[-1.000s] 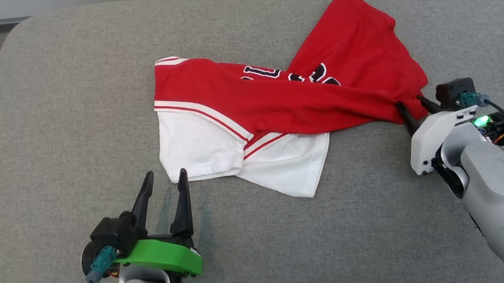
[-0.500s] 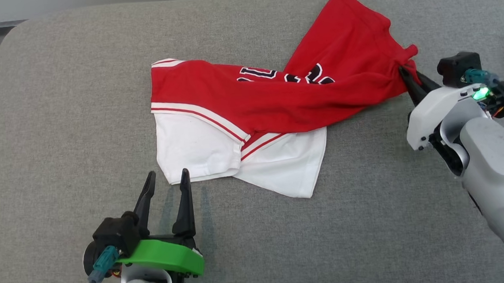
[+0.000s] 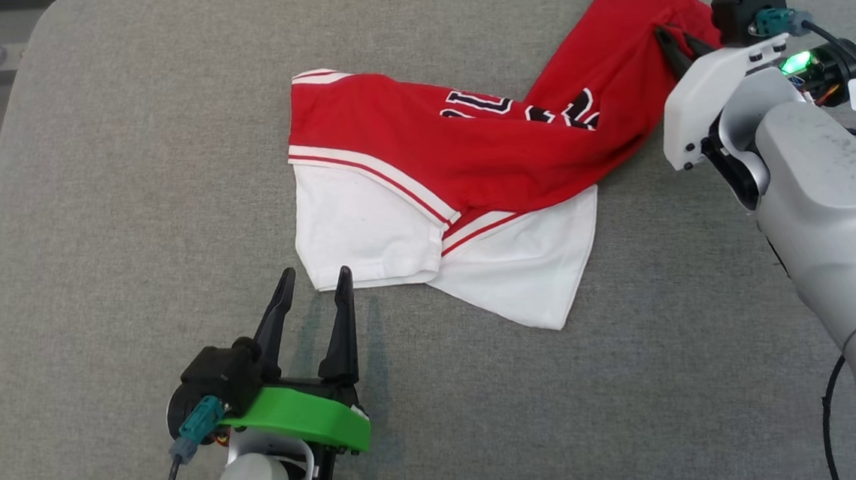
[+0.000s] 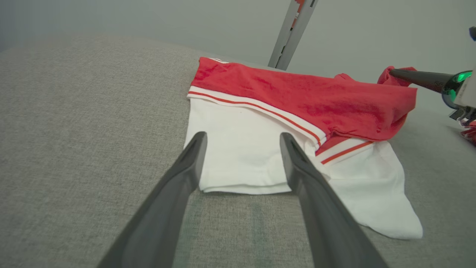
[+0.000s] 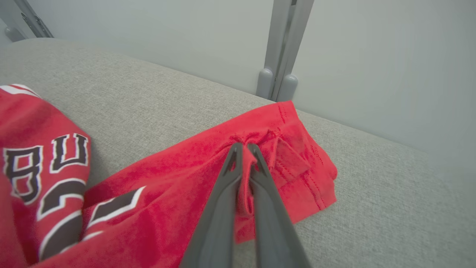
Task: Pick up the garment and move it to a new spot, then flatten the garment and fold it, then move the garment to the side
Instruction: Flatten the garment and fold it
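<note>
So the garment (image 3: 468, 169) is sprawled on the grey pad (image 3: 132, 215), long axis stretched from near-left to far-right. Its far red end is pinched tight in the right gripper (image 3: 672, 35). The white hem is faced by the left gripper (image 3: 315, 272), spread wide and empty.

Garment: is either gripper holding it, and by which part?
The right gripper pinches the garment by a bunched fold near its red hem; the left gripper is open, holding nothing.

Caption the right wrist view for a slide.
Right gripper shut on a pinched fold of the red garment, lying on the grey cushion.
</note>
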Controlling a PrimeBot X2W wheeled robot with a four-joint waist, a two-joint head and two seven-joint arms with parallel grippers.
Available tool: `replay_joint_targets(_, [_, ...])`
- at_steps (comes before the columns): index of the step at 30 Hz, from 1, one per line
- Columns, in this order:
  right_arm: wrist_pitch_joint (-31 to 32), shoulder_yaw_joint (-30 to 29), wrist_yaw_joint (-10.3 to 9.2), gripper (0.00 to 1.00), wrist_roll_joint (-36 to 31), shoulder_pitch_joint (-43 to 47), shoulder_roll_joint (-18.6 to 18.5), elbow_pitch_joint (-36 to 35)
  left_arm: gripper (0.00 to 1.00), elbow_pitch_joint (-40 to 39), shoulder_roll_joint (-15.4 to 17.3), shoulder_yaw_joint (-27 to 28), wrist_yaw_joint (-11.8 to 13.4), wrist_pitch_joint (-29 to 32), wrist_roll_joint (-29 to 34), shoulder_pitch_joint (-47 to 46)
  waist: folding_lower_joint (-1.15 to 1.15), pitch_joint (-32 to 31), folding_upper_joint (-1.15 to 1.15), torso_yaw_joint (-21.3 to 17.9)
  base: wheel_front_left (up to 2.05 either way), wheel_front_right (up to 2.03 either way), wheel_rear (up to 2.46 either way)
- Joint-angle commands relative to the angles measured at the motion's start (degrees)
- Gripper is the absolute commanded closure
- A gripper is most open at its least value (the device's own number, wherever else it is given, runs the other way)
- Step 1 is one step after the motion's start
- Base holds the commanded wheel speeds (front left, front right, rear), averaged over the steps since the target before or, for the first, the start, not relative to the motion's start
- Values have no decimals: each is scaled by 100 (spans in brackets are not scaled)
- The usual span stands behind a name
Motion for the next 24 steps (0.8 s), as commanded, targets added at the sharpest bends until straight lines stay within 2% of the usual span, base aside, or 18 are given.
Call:
replay_joint_targets(1, [-92, 28, -10, 0, -108, -106, 57, 131, 0, -23, 10, -20, 38, 1, -29, -99, 0, 134, 0, 150, 0, 0, 0])
replay_joint_targets(6, [-592, 113, -10, 0, -247, -343, 327, 437, 0, -51, 10, -56, 90, 2, -85, -119, 0, 185, 0, 181, 0, 0, 0])
replay_joint_targets(9, [-828, 148, -10, 0, -251, -396, 343, 510, 0, -59, 10, -39, 117, 2, -95, -93, 0, 172, 0, 119, 0, 0, 0])
replay_joint_targets(15, [-1127, -45, -10, 0, -100, -415, 75, 408, 0, -91, 10, -2, 135, 2, -61, -10, 0, 125, 0, -71, 0, 0, 0])
replay_joint_targets(24, [-1212, -651, -10, 0, 26, 219, -409, -4, 0, -104, 10, 0, 113, 2, -16, 46, 0, 115, 0, -265, 0, 0, 0])
